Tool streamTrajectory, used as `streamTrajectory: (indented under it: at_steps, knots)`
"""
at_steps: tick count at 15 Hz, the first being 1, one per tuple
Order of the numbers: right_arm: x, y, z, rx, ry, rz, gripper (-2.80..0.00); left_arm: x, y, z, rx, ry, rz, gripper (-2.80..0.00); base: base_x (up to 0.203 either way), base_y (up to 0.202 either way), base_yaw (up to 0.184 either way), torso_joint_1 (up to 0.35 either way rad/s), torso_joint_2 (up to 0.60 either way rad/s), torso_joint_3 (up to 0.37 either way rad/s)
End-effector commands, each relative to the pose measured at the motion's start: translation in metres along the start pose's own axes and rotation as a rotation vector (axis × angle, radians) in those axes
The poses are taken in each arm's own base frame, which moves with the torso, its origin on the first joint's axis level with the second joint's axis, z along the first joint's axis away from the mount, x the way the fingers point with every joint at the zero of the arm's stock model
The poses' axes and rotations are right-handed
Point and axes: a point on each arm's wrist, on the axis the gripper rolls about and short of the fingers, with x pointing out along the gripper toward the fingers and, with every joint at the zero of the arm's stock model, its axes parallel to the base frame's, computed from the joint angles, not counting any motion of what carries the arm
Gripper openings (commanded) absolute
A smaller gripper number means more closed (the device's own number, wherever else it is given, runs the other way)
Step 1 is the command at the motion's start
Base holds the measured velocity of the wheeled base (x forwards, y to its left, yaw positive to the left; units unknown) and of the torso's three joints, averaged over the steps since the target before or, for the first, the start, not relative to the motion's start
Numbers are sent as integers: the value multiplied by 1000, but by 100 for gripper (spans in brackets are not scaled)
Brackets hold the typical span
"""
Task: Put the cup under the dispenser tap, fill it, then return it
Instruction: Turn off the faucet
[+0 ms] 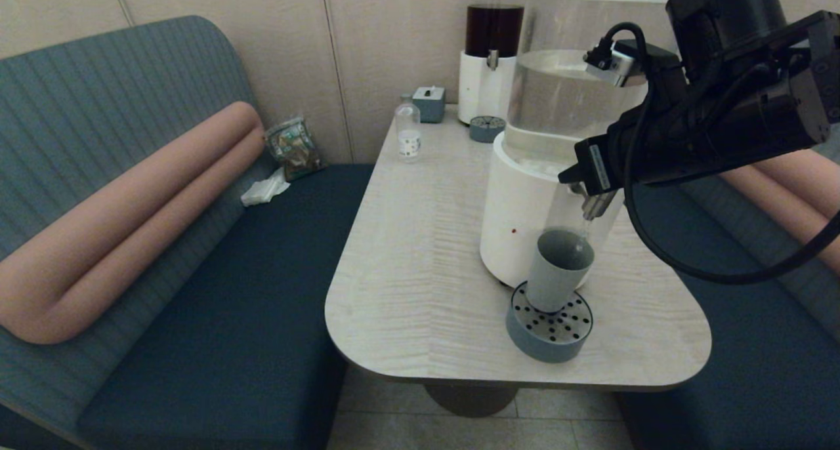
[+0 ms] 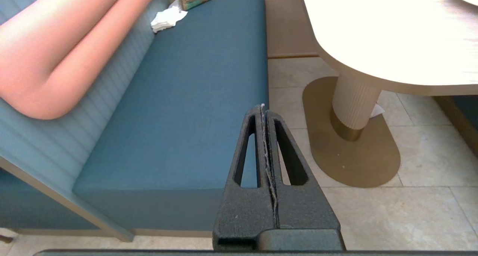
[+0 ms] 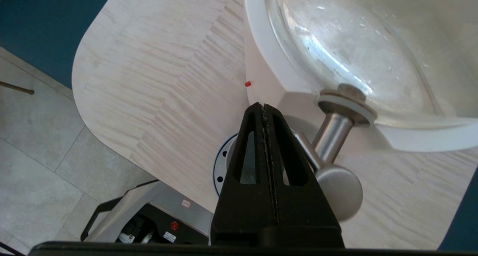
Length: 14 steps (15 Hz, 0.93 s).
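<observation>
No text can be read anywhere. A white label is seen on the small clear bottle (image 1: 408, 134), but its print is too small to be made out. Small stickers are seen on the robot base (image 3: 164, 220); their writing is not legible.

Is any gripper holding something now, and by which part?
Nothing is held. The right gripper is shut and empty beside the dispenser tap; the cup stands free.
</observation>
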Motion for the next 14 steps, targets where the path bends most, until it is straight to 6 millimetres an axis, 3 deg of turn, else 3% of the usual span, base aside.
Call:
streamTrajectory:
  at_steps: [1,14]
  knots:
    - [2,-1,0,2,4,-5,-280,0,0,0,1,0,2,-280,0,0,0,0,0,0]
    - [2,-13,6,0,-15,-36,-280,0,0,0,0,0,1,-280,0,0,0,0,0,0]
